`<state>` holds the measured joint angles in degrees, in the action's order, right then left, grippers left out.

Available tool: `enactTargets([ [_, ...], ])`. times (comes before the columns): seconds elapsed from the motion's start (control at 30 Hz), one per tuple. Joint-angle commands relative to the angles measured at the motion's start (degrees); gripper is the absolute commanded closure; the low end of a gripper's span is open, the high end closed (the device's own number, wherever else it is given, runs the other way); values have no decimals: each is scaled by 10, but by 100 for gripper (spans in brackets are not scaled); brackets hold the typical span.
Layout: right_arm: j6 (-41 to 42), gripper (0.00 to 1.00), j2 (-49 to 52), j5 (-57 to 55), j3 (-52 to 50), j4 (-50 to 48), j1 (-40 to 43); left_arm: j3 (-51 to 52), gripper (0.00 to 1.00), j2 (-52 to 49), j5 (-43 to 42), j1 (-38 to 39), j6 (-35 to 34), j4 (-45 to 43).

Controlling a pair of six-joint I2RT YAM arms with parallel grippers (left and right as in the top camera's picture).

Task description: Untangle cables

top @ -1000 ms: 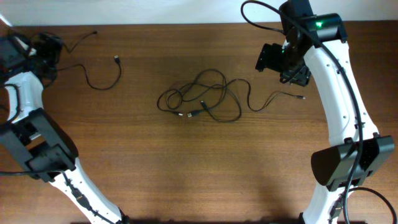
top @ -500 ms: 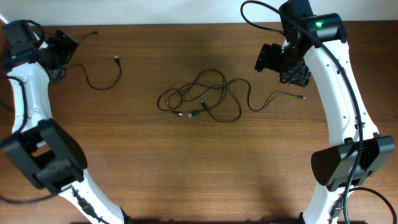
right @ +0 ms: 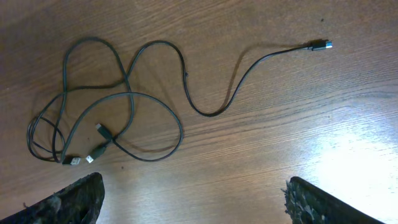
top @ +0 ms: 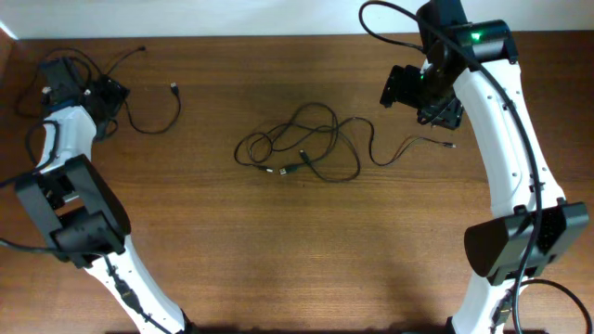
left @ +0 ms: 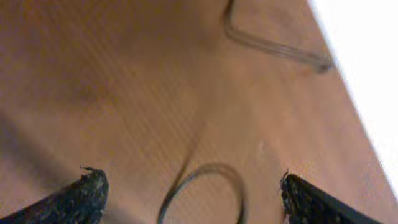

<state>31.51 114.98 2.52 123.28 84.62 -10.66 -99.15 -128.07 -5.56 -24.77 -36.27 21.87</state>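
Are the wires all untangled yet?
Not yet. Done: one cable lies by itself, away from the others. In hand: nothing; the left pincer hovers open over that cable, and the right pincer is open too. Left: the tangled bundle of cables in the middle.

The white left arm (top: 67,127) stretches toward the far left, its black two-finger left gripper (left: 189,193) spread wide. The white right arm (top: 506,139) holds its black two-finger right gripper (right: 194,198) raised, fingers likewise parted.
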Motion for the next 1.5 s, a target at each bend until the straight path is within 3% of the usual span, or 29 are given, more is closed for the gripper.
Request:
enactTargets([
  [0.0, 2, 7, 3, 1, -4, 0, -3, -1, 25, -14, 2, -2, -4, -56],
  [0.03, 2, 6, 3, 1, -4, 0, -3, -2, 47, -14, -9, -2, -4, -73],
  [0.1, 2, 6, 3, 1, -4, 0, -3, -2, 67, -14, -36, -2, -4, -91],
  [0.17, 2, 6, 3, 1, -4, -1, -3, -2, 95, -14, -68, -4, -4, -107],
  [0.2, 2, 6, 3, 1, -4, 0, -3, -2, 100, -14, -76, -5, -6, -111],
  [0.33, 2, 6, 3, 1, -4, 0, -3, -3, 100, -14, -126, -23, -61, -150],
  [0.43, 2, 6, 3, 1, -4, 0, -3, -3, 100, -14, -203, -51, -138, -228],
  [0.53, 2, 6, 3, 1, -4, 0, -3, -3, 100, -14, -278, -86, -259, -340],
  [0.67, 2, 6, 3, 1, -4, 0, -3, -3, 100, -14, -305, -116, -347, -458],
  [0.8, 2, 6, 3, 1, -4, 0, -3, -3, 100, -17, -301, -133, -335, -446],
  [0.93, 2, 6, 3, 1, -4, 0, -3, -3, 100, -52, -294, -128, -230, -358],
  [0.97, 2, 6, 3, 2, -4, 0, -3, -3, 92, -64, -297, -126, -218, -342],
  [1.0, 2, 6, 3, 3, -4, 0, -3, -3, 65, -74, -294, -124, -206, -319],
  [1.1, 2, 6, 3, 12, -4, 0, -3, -3, 56, -90, -274, -123, -142, -270],
  [1.2, 2, 6, 3, 16, -4, 0, -3, -3, 29, -92, -250, -124, -81, -224],
  [1.27, 2, 6, 3, 16, -4, 0, -3, -3, 25, -92, -251, -124, -40, -202],
  [1.37, 2, 6, 3, 16, -4, 0, -3, -3, 4, -92, -280, -122, -39, -186],
  [1.47, 2, 6, 3, 16, -4, 0, -3, -3, 1, -92, -359, -113, -39, -185],
])
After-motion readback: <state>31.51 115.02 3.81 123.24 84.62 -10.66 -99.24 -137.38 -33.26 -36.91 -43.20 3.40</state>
